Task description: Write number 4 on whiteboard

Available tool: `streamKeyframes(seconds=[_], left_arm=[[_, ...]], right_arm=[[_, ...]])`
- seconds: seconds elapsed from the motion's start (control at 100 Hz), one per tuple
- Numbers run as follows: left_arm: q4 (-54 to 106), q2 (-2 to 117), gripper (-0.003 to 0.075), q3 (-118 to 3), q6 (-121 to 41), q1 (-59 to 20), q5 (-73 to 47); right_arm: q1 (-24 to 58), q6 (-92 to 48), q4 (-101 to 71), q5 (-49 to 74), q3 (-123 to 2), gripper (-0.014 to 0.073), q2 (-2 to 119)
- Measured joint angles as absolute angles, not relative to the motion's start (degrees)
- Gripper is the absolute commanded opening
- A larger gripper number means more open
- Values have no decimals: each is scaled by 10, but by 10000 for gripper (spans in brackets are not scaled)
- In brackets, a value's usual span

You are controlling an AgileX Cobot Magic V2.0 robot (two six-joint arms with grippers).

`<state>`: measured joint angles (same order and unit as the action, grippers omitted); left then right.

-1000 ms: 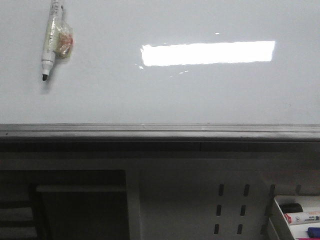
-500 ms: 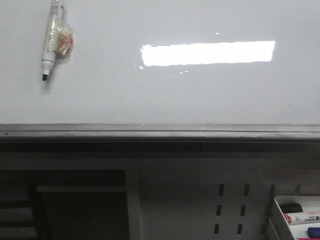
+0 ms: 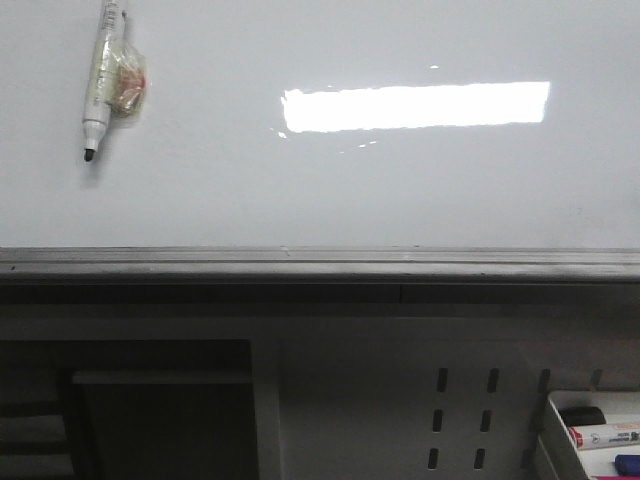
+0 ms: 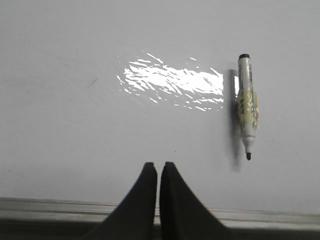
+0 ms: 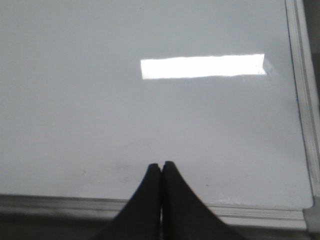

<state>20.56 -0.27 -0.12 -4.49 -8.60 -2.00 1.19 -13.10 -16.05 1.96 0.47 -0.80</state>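
Nothing has visibly shifted since a second ago: the marker [image 3: 103, 78] hangs on the whiteboard [image 3: 330, 190] in the same spot, and the glare [image 3: 415, 106] sits where it did.

That whiteboard fills the upper half of the front view — glossy, white, with a bright rectangular light patch right of centre and a grey metal lower edge [image 3: 320, 262] running the full width. Its surface looks clean; no black stroke of a number 4 shows on it in any view, only faint smudges near the bottom in the right wrist view. The marker is stuck near the board's upper left, tilted slightly, black tip pointing down, with a crumpled yellowish wad of tape around its barrel.

Below the board's edge stands a grey perforated panel [image 3: 465, 410] with rows of slots, and at the lower right corner a white tray [image 3: 552, 425] holds markers with black, red and blue parts.

From the left wrist camera, the left gripper [image 4: 158, 166] has its two dark fingers pressed together with only a hairline gap, holding nothing, pointing at the board just above its edge; the marker [image 4: 247, 107] lies off to one side, apart from the fingers. The right gripper [image 5: 160, 165] is likewise closed and empty — its fingertips meet in front of the whiteboard [image 5: 150, 115], whose corner frame shows nearby.
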Motion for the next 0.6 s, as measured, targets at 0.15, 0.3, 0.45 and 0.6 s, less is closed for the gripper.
streamKeyframes(seconds=[0.15, 0.3, 0.45, 0.6], left_arm=[[337, -3, -20, -1, -45, -86, 8], [407, -3, -21, -9, -44, -86, 0], [352, 4, -20, -79, -44, -86, -98], [280, 83, -20, -185, -59, -86, -198]], right_arm=[[12, -130, -318, 0, 5, -66, -8], [12, -130, -393, 51, -2, -62, -8], [12, -153, -395, 163, -65, -62, 20], [12, -197, -386, 258, -159, -62, 123]])
